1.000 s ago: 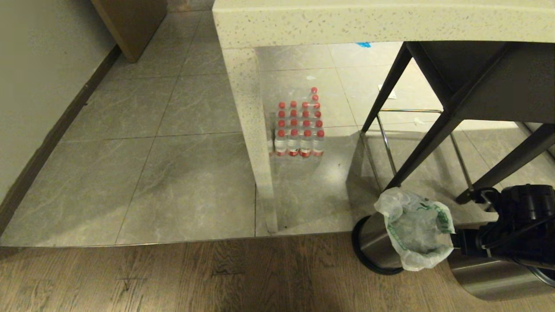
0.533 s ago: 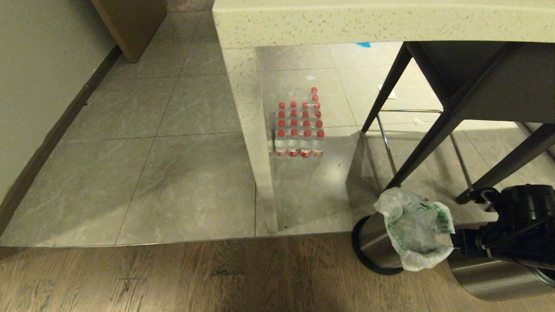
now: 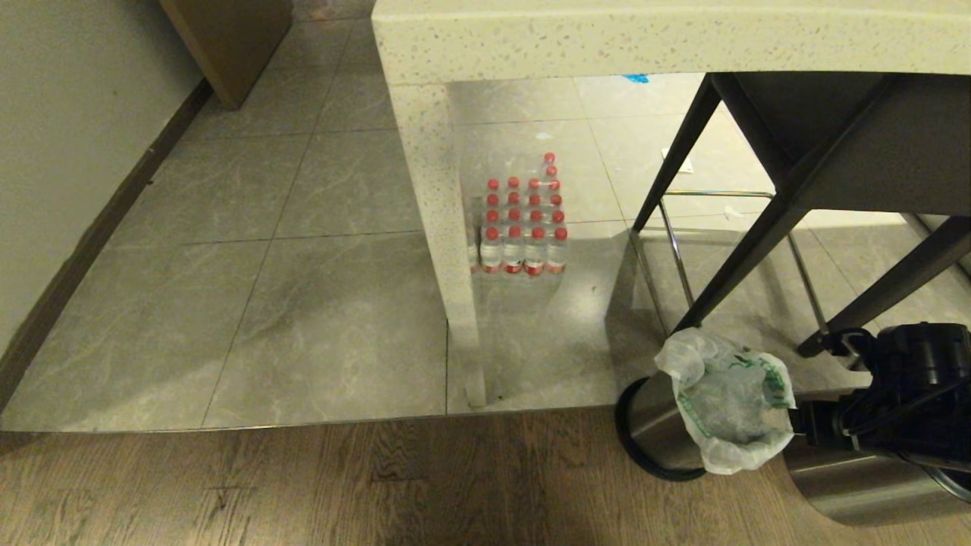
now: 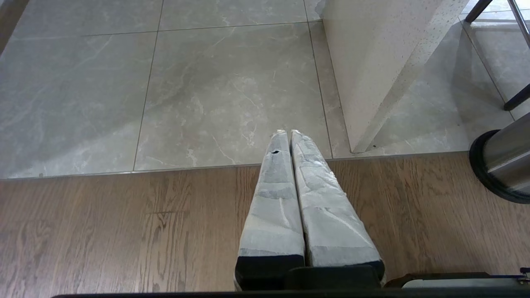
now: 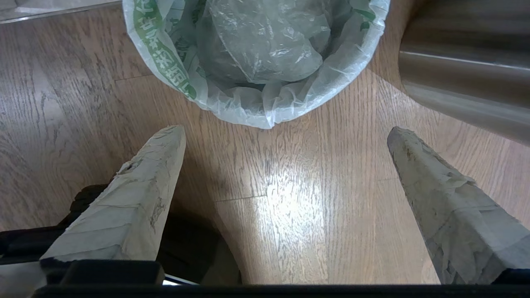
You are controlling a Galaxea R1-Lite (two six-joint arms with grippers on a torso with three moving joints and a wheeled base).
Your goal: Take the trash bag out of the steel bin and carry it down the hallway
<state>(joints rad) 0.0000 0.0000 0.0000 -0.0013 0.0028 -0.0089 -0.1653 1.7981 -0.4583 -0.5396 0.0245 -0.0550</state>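
The trash bag (image 3: 728, 409) is crinkly translucent white with green lettering, and its rim is folded over the steel bin (image 3: 651, 425). The bin stands on the wood floor at the lower right of the head view. My right gripper (image 5: 286, 131) is open, its fingertips spread wide just short of the bag's rim (image 5: 265, 111), touching nothing. Only the bin's steel side and black base ring (image 4: 503, 161) show in the left wrist view. My left gripper (image 4: 285, 132) is shut and empty, high over the wood floor, pointing forward toward the tile edge, well left of the bin.
A second, wider steel cylinder (image 3: 857, 485) lies right beside the bin, under my right arm (image 3: 903, 394). A dark-legged stool (image 3: 728, 265) stands behind the bin. The stone counter's leg (image 3: 447, 250) and a pack of red-capped bottles (image 3: 523, 220) are left of it. Tiled floor (image 3: 250, 288) runs along the left wall.
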